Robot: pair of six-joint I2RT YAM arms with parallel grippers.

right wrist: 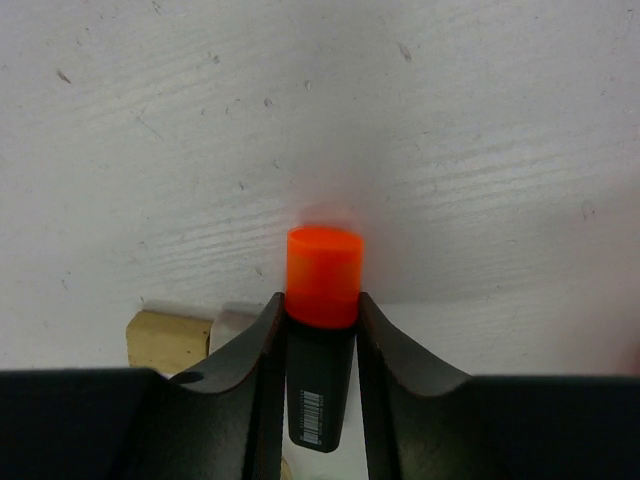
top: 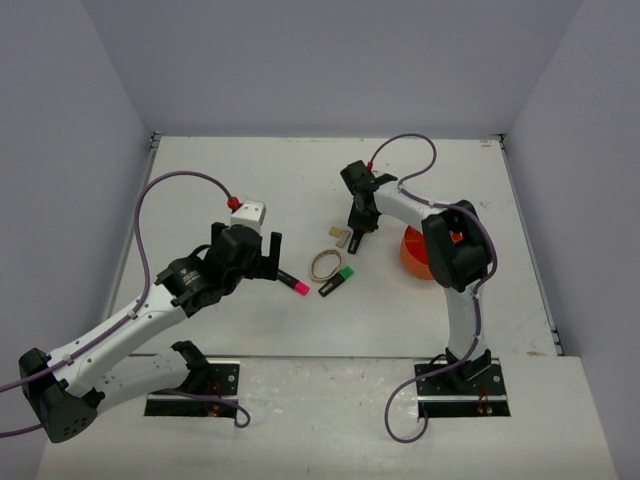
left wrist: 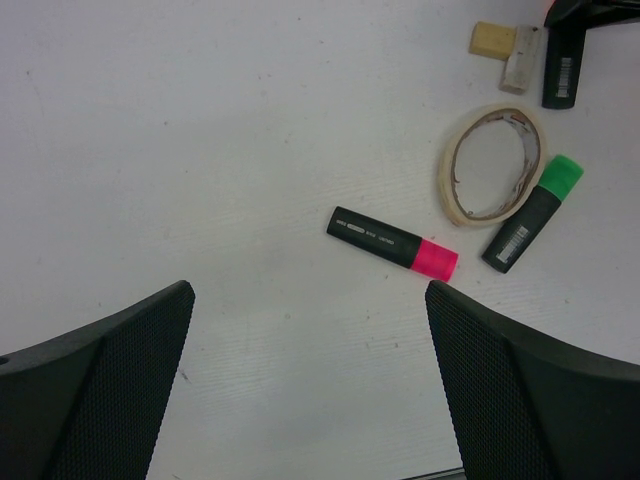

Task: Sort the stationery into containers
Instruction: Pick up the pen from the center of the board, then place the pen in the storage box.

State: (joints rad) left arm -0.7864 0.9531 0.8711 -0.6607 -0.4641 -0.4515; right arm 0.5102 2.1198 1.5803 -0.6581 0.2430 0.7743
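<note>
My right gripper [right wrist: 322,305] is shut on a black highlighter with an orange cap [right wrist: 323,275], one jaw against each side of it, cap pointing away from the wrist; from above this gripper [top: 358,228] is left of the orange pot [top: 413,256]. A tan block [right wrist: 168,340] lies just left of it. My left gripper [left wrist: 308,290] hangs open over bare table, with a black highlighter with a pink end [left wrist: 392,241] a little ahead of its right finger. Beyond lie a roll of tan masking tape [left wrist: 447,180] and a black highlighter with a green end [left wrist: 533,212].
The pink-ended highlighter [top: 292,282], roll of tape and green-ended highlighter [top: 337,280] lie in a row mid-table between the arms. A pale block [left wrist: 521,58] sits beside the tan block [left wrist: 492,40]. The right arm's body hides part of the pot.
</note>
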